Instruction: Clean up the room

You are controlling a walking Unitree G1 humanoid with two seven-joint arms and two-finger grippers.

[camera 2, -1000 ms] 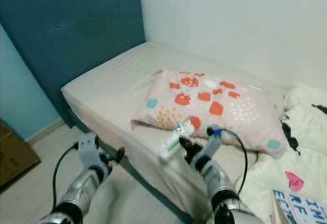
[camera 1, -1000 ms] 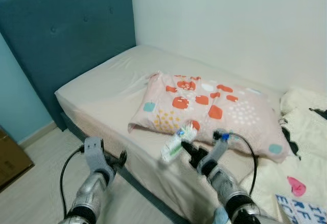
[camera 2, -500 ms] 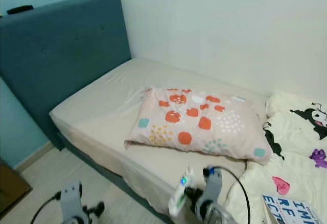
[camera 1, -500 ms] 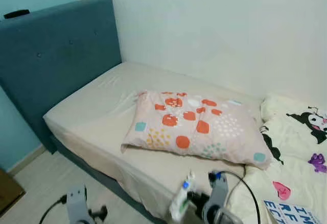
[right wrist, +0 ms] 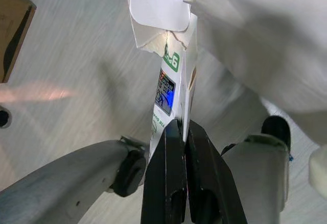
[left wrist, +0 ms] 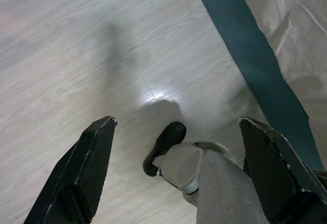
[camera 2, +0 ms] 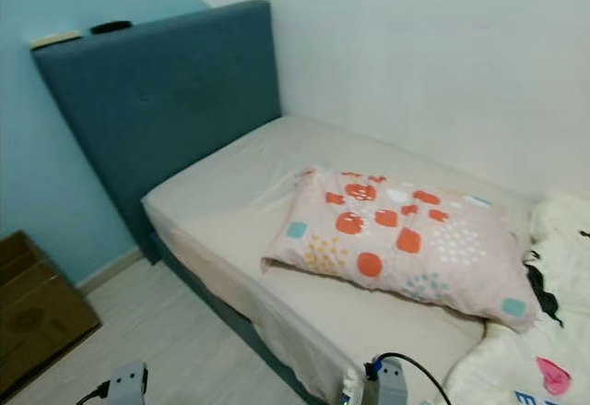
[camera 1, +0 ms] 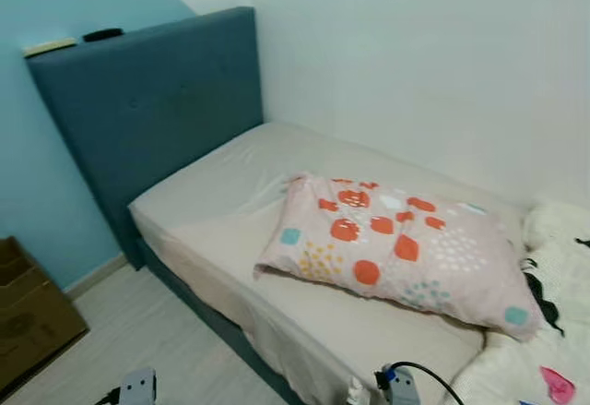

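My right gripper [right wrist: 179, 132] is clenched on a flattened wrapper [right wrist: 171, 76], a thin printed packet with a torn white flap at its far end. In the wrist view it stands straight out from my fingertips, centre frame, over pale wood floor [left wrist: 61, 45]. In the head views just its tip peeks up at the bottom edge [camera 1: 355, 392], beside my wrist housing, right of centre.

Handling notes:
- Light. It holds its own shape out of the pinch with no sag, so it weighs next to nothing.
- Semi-stiff along its length, creased and soft across. It looks like printed thin card.
- Surface likely glossy, so slippery if the pinch loosens.
- Not fragile; crushing costs nothing, since I judge it to be rubbish.
- Hold point: I have it by the lower end, both pads flat on the faces. That is adequate. A grip nearer the middle would cut flapping while I walk.

My left gripper [left wrist: 176, 173] is released, fingers [left wrist: 84, 168] spread wide, empty, hanging over the floor next to the teal bed base [left wrist: 255, 66].

Bed [camera 1: 230, 211] with patterned pillow [camera 1: 396, 248] fills mid-frame; cardboard box [camera 1: 28, 313] lower left.
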